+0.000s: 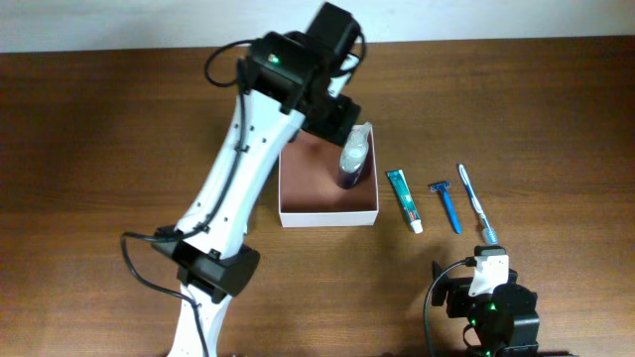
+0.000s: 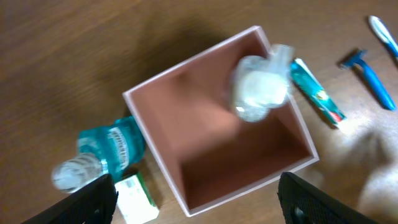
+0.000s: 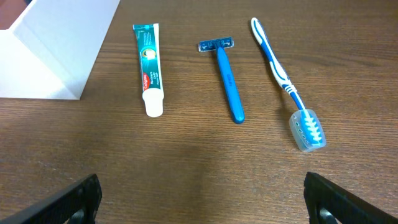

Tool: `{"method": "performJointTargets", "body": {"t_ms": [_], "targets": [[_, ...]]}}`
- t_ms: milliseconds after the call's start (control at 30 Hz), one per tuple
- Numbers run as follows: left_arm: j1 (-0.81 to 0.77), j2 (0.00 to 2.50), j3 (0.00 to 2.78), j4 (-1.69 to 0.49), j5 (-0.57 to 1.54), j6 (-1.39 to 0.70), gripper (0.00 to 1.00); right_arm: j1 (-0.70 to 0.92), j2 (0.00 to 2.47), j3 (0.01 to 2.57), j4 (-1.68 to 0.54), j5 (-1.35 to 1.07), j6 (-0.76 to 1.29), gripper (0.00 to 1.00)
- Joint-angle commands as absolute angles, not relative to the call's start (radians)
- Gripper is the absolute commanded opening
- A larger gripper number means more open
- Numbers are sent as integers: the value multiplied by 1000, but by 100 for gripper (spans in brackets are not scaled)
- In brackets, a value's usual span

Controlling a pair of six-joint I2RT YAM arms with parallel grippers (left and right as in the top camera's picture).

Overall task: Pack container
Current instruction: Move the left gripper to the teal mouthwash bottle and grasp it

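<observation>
Container (image 1: 313, 188) sits mid-table, directly below the left gripper (image 2: 196, 186), whose fingers are spread wide. A clear bottle (image 2: 258, 87) leans in one corner of the container. The right gripper (image 3: 202, 190) also has its fingers spread, near the toothpaste (image 3: 149, 68), razor (image 3: 225, 78) and toothbrush (image 3: 286, 81) lying beside the container.

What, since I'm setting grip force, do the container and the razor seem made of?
The container looks like matte cardboard: thin, flat white walls and a dull pinkish-brown inside. The razor is probably plastic: a smooth, evenly blue moulded handle.
</observation>
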State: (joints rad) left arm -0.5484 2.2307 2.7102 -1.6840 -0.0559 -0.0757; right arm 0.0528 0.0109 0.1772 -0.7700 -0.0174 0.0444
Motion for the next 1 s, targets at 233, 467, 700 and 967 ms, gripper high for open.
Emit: {"method": "performJointTargets", "body": {"t_ms": [233,467,700,967], "targets": [[-477,2167,2720,-1688,41,-62,81,44,3,168,-770,-19,41,99],[-476,2017,2716,-1688,-57,-51,83,44,3,168,-770,-19,41,99],[-403,1930,2613,-1688,-129,-51,92,44,3,168,-770,-19,41,99],[-269,1932,2189,-1599,-88,-42,99,44,3,168,-770,-19,41,99]]}}
